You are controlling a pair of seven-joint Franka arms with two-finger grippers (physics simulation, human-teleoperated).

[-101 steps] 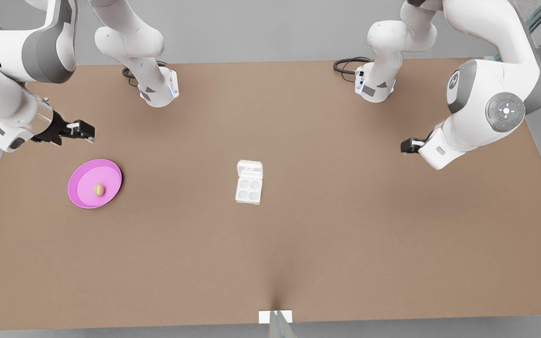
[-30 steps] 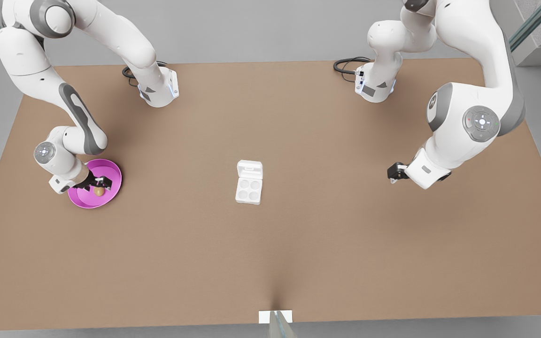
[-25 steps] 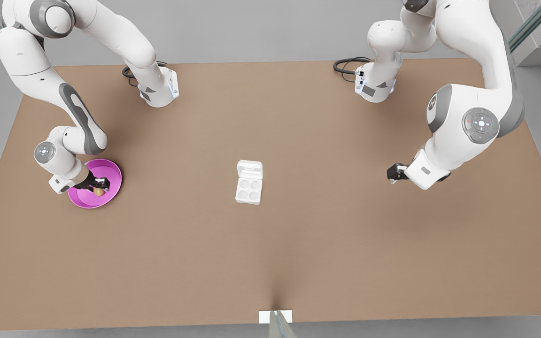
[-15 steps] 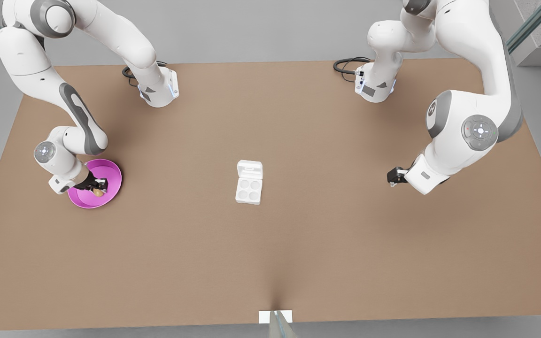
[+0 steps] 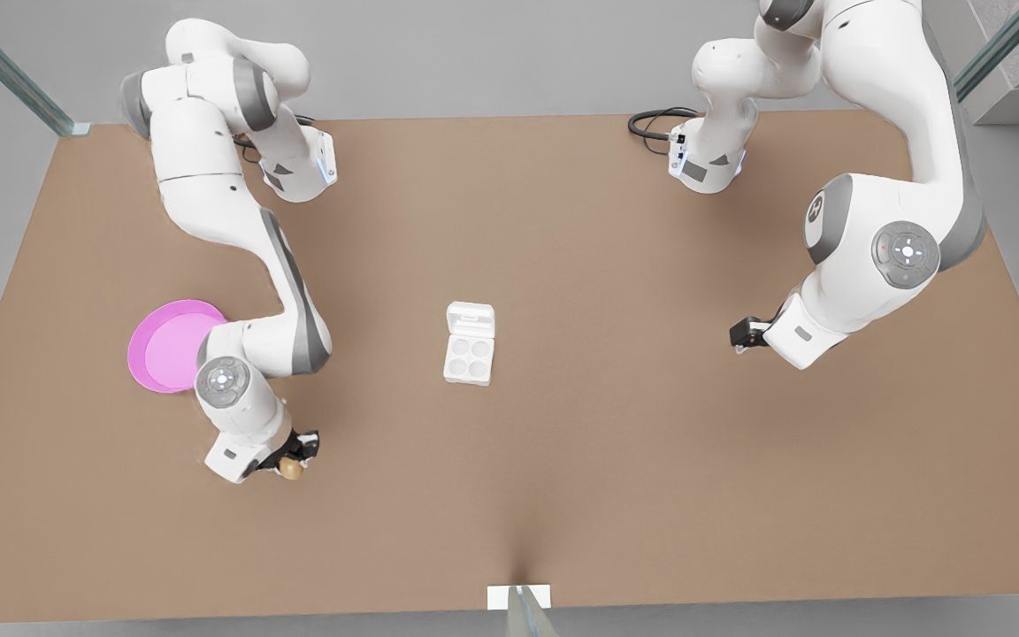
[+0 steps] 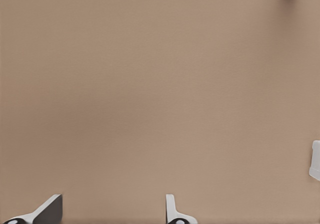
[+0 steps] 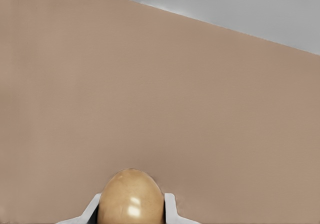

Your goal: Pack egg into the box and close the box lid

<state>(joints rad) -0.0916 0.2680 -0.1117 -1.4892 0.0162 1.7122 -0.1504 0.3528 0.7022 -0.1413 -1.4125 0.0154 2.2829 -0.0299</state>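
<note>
The right gripper (image 5: 295, 460) is clamped on the small tan-brown oval egg (image 5: 290, 470), long axis sticking out past its fingertips, above the brown worktop (image 5: 563, 460) toward the near edge. The white moulded egg box (image 5: 469, 344) sits mid-worktop with the box lid (image 5: 471, 318) flipped open toward the far edge. The left gripper (image 5: 744, 334) waits near the front view's right edge, fingers spread with nothing between them.

High front view; wrist views near table (image 5: 563, 495)

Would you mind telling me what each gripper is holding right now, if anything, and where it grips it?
The right gripper holds the egg, one finger on each side. The left gripper waits open, holding nothing.
</note>
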